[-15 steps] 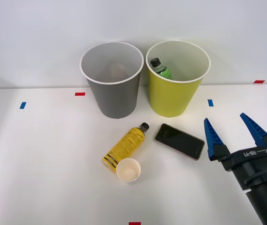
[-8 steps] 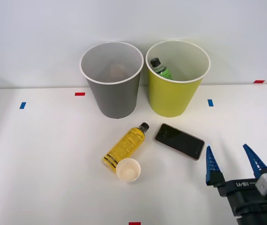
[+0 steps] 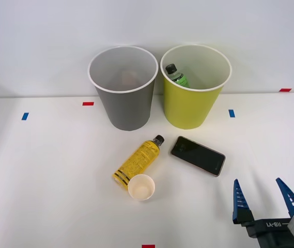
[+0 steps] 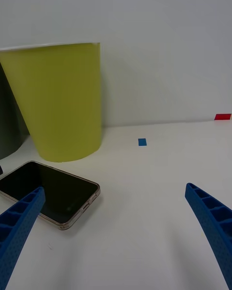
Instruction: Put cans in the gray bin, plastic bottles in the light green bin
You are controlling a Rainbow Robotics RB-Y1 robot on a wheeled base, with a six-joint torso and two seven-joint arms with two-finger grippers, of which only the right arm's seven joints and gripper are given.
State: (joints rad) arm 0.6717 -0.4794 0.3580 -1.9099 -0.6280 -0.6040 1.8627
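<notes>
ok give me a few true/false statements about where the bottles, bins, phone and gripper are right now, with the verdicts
1. The green-label bottle is inside the light green bin. True.
2. The yellow-label bottle stands upright beside the gray bin. False: it lies on its side on the table, in front of the bins.
3. The right gripper is open and holds nothing. True.
4. The phone lies inside the gray bin. False: it lies flat on the table, in front of the light green bin.
5. The paper cup sits at the base end of the yellow-label bottle. True.
</notes>
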